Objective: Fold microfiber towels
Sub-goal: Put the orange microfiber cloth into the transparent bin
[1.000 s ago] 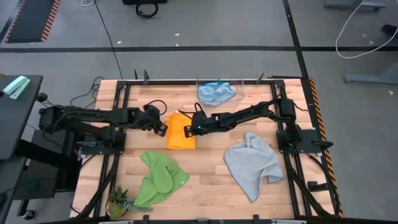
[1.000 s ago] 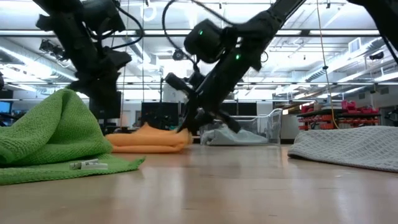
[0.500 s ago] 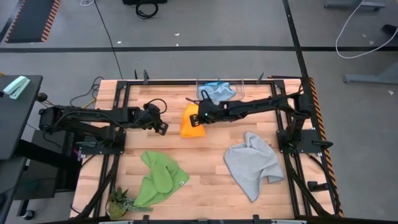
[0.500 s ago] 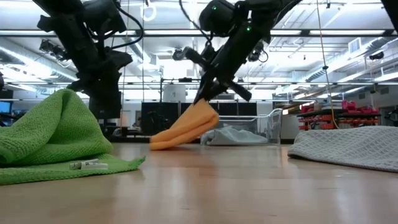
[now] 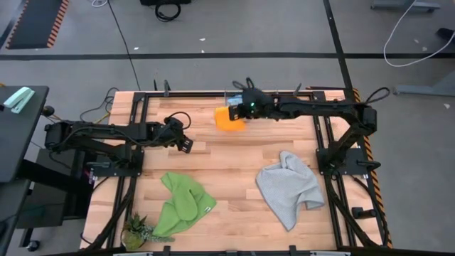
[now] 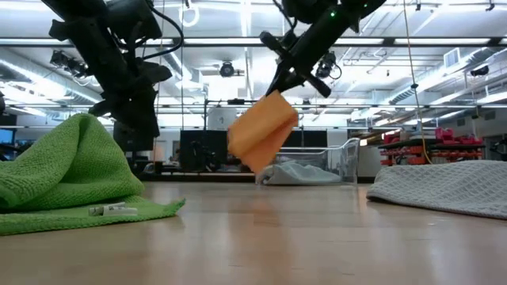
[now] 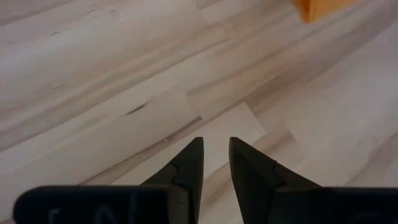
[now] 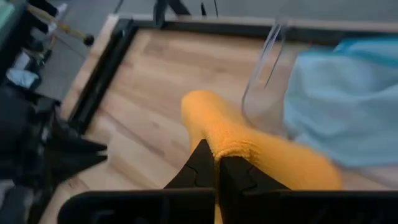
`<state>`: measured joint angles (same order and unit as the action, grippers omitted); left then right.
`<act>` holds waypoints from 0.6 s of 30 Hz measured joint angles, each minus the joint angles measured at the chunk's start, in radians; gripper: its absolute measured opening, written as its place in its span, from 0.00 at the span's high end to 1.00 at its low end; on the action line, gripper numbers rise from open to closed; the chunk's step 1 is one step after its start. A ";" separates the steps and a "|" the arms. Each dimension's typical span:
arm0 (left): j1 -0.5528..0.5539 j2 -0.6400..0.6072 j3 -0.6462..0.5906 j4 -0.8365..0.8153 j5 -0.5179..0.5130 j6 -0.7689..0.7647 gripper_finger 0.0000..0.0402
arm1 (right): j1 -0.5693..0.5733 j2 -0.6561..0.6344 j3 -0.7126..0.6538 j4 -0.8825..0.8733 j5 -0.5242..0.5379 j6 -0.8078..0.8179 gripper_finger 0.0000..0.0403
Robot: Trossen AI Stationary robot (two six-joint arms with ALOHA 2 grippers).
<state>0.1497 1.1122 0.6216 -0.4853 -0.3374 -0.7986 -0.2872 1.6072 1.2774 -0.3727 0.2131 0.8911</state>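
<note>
- The right gripper (image 5: 242,112) has its fingers (image 8: 205,167) pressed together on a fold of the yellow-orange towel (image 5: 229,119), pinching the cloth along its upper edge.
- In the low view that towel (image 6: 262,132) hangs below the right fingertips, clear of the table (image 6: 261,237), with its folded body drooping down and to one side of the grip.
- From the right wrist, the orange cloth (image 8: 249,149) drapes over and past the closed fingers on both sides, filling much of the space just ahead of them.
- The light blue towel (image 8: 339,106) lies just beyond the right fingers, inside a clear container (image 8: 264,68) whose thin wall stands between the fingers and the blue cloth.
- The left gripper (image 5: 185,146) hovers low over bare wood, its fingers (image 7: 186,171) slightly parted with a narrow gap between the tips and nothing held in them.
- An edge of the orange towel (image 7: 320,7) shows well ahead of the left fingers, apart from them.
- The bright green towel (image 5: 181,205) sits in a crumpled heap well apart from both pairs of fingers, on the near side of the left gripper.
- The light grey towel (image 5: 289,188) lies loosely spread on the table, well clear of the right fingers.
- A small plant (image 5: 138,231) sits just beside the green towel, far from either gripper.
</note>
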 joint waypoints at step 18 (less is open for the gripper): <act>0.028 0.000 0.000 0.015 -0.029 -0.006 0.78 | -0.226 -0.091 0.001 -0.001 -0.064 -0.133 1.00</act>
<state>0.1773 1.1122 0.6216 -0.4701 -0.3664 -0.8047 -0.5132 1.5165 1.2781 -0.3740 0.1492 0.7584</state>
